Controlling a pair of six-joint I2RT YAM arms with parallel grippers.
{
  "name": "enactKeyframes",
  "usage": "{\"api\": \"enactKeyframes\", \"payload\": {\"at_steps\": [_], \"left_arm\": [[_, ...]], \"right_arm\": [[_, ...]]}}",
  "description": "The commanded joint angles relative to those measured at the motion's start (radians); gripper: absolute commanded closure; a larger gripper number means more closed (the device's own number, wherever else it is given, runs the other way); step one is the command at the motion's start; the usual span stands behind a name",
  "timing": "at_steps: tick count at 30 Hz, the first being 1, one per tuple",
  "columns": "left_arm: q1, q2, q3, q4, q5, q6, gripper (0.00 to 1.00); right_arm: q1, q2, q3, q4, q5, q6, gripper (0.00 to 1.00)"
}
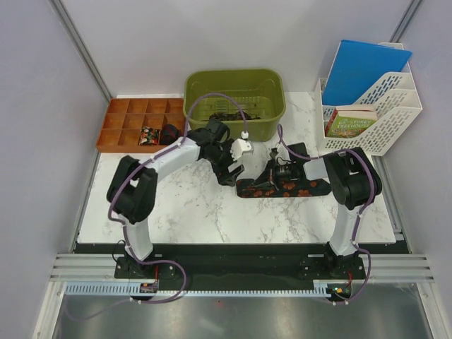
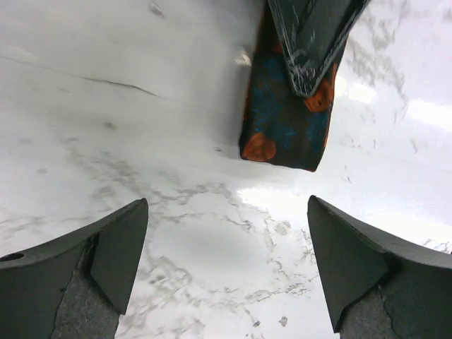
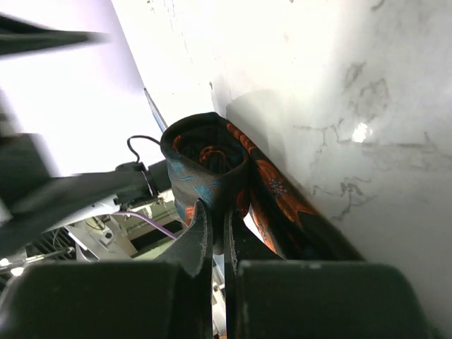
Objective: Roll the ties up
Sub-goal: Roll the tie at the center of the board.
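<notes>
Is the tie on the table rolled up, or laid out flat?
Partly rolled. One end of the tie curls into a loop pinched in the right gripper; the rest lies flat on the table.

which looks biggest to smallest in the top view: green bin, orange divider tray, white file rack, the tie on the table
1. white file rack, though it stands taller, so nearness to the camera may flatter it
2. green bin
3. orange divider tray
4. tie
</notes>
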Motion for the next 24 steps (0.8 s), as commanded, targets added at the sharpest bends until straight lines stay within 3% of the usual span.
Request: {"api": "enactKeyframes", "payload": {"at_steps": [1,4,5,7,8,9,10,11,13,17,20,24], "left_arm": [[0.019,-0.189,-0.004,0.153,0.105,-0.123,0.00],[0.066,-0.252,0.005,0.225,0.166,-0.216,0.00],[0.082,-0.271,-0.022,0.275,0.183,-0.329,0.00],[0.115,-0.307,-0.058,0.437,0.160,-0.443,0.00],[0.123,-0.309,-0.076,0.473,0.085,-0.583,0.00],[0.129,-0.305,-0.073,0.492,0.077,-0.619,0.00],[0.148,-0.265,-0.057,0.457,0.115,-0.611,0.00],[0.157,-0.239,0.007,0.413,0.254,-0.513,0.00],[0.146,-0.194,0.048,0.304,0.292,-0.389,0.00],[0.140,-0.269,-0.220,0.436,0.298,-0.221,0.00],[0.096,-0.288,-0.348,0.444,0.307,-0.051,0.00],[0.004,-0.271,-0.423,0.484,0.219,-0.037,0.00]], "right_arm": [[-0.012,0.042,-0.033,-0.064,0.070,-0.110,1.00],[-0.023,0.049,-0.033,-0.085,0.071,-0.151,1.00],[-0.025,0.049,-0.033,-0.093,0.071,-0.162,1.00],[-0.028,0.049,-0.033,-0.107,0.082,-0.195,1.00],[-0.026,0.049,-0.036,-0.105,0.085,-0.203,1.00],[-0.028,0.051,-0.039,-0.099,0.088,-0.211,1.00],[-0.026,0.058,-0.042,-0.087,0.099,-0.212,1.00],[-0.026,0.066,-0.044,-0.055,0.102,-0.211,1.00],[-0.028,0.103,-0.039,-0.018,0.107,-0.190,1.00],[-0.014,0.137,-0.036,0.043,0.077,-0.151,1.00],[0.001,0.140,-0.040,0.037,0.062,-0.168,1.00],[0.008,0.147,-0.047,0.014,0.051,-0.209,1.00]]}}
